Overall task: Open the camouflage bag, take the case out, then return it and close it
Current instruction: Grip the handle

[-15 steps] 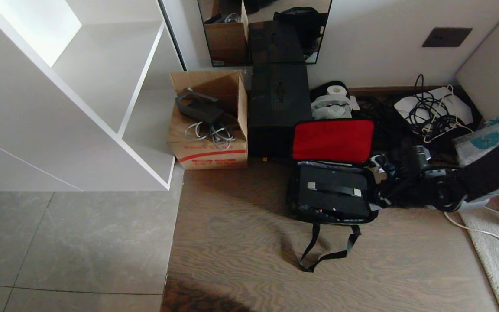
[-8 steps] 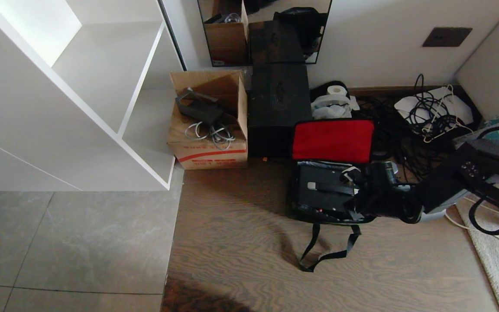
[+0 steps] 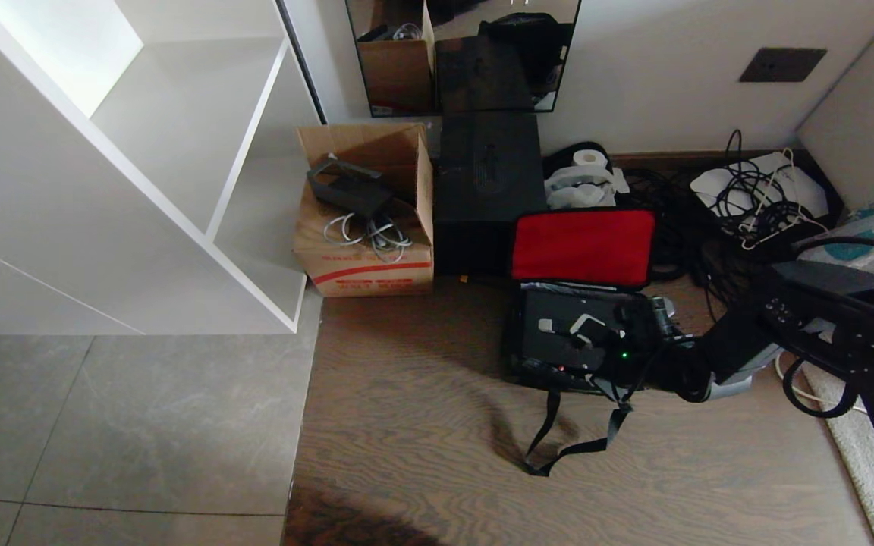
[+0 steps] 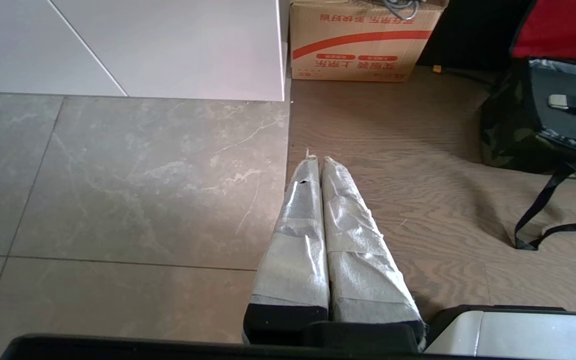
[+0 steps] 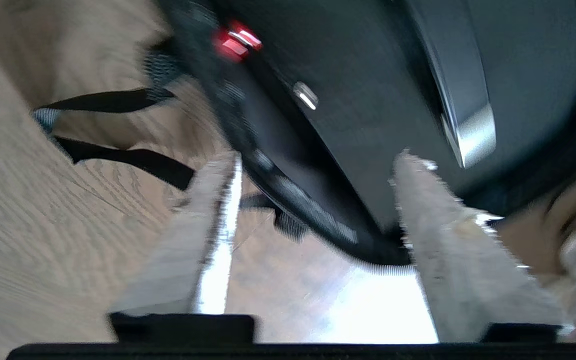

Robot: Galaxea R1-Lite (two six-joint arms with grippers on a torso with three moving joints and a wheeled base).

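The camouflage bag lies open on the wooden floor, its red inner flap folded back against the tall black box. The black case lies inside it, handle up, one silver handle end showing. My right gripper reaches in from the right and hovers over the case's handle. In the right wrist view the right gripper stands open, empty, with the case and the bag's zipper edge between and beyond its fingers. My left gripper is shut and parked above the floor, left of the bag.
A tall black box and a cardboard box stand behind the bag by a white shelf unit. Tangled cables lie at the back right. The bag's black strap trails forward on the floor. A rug borders the right.
My right arm has swung left from beside the bag's right end to above the case. The bag, case and left arm have stayed put.
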